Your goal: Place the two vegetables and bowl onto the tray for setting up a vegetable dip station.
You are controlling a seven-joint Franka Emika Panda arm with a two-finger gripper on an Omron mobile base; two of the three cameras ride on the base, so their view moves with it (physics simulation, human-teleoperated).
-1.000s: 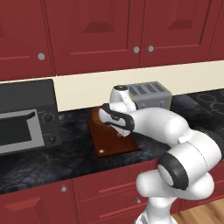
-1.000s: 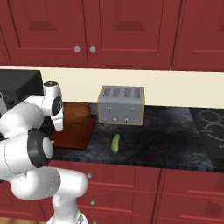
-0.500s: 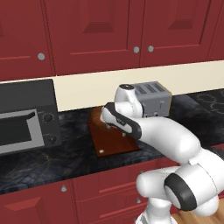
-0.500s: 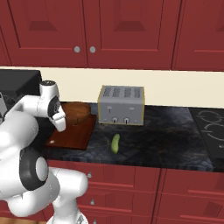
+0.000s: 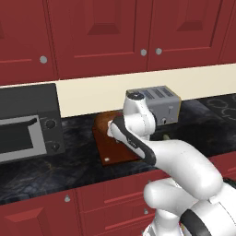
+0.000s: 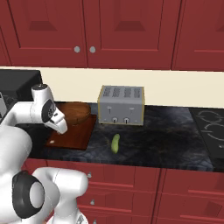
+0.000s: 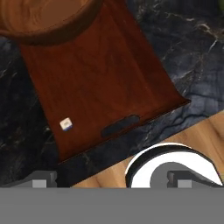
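Spanning the scene, the dark counter [image 6: 175,140] carries a toaster [image 6: 121,105] beside the tray [image 7: 100,87]. The bowl [image 6: 74,112] sits on the tray's far end, against the wall. The gripper [image 7: 109,177] hangs above the tray's slot-handle end, fingers spread apart, holding nothing. The cucumber [image 6: 115,143] lies on the counter, just in front of the toaster, off the tray.

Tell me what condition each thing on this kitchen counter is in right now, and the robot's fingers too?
bowl: upright, sitting on the far end of the tray.
tray: flat on the counter, near half bare.
cucumber: lying on the dark counter, off the tray, in front of the toaster.
toaster: upright, slots empty.
fingers: spread wide, holding nothing, above the tray's handle end.
cabinet doors: closed.
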